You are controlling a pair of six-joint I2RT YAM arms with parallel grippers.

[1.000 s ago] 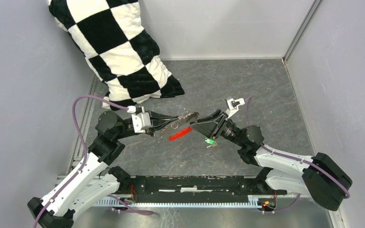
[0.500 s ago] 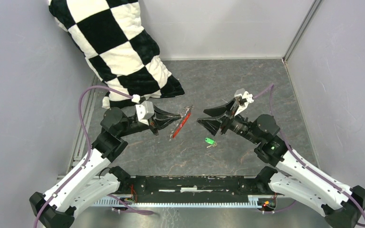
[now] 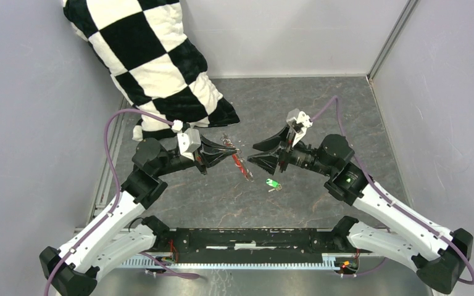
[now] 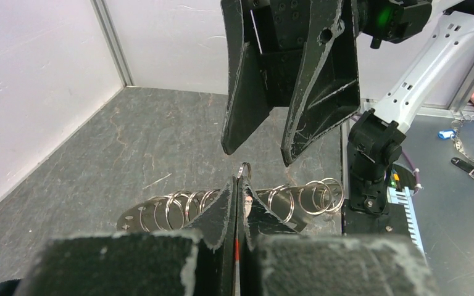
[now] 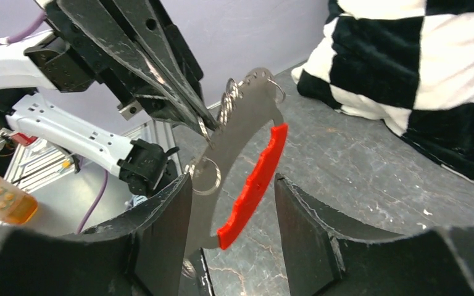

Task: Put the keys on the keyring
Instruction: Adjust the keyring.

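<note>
From above, the right pincer (image 3: 251, 154), which a second ago was pressed to the left pincer (image 3: 225, 150) and then drew back, comes near again. Its jaws are apart and hold nothing. The left pincer is closed on the keyring (image 3: 229, 148) in the middle of the frame, and the red tag (image 3: 239, 165) now hangs toward the lower right. The green key (image 3: 273, 183) lies on the surface (image 3: 321, 111) at the same spot as before, just below the right pincer. So I judge that no key is on the ring yet.

In the left wrist view, the left pincer (image 4: 239, 185) pinches one thin ring. A row of silvery rings shows behind it, and the right pincer (image 4: 257, 154) stands open above.

In the right wrist view, the keyring (image 5: 241, 142) is a curved silvery strip carrying several split rings. The red tag (image 5: 254, 182) runs along its edge, between the open right fingers and seemingly not touching them.
</note>
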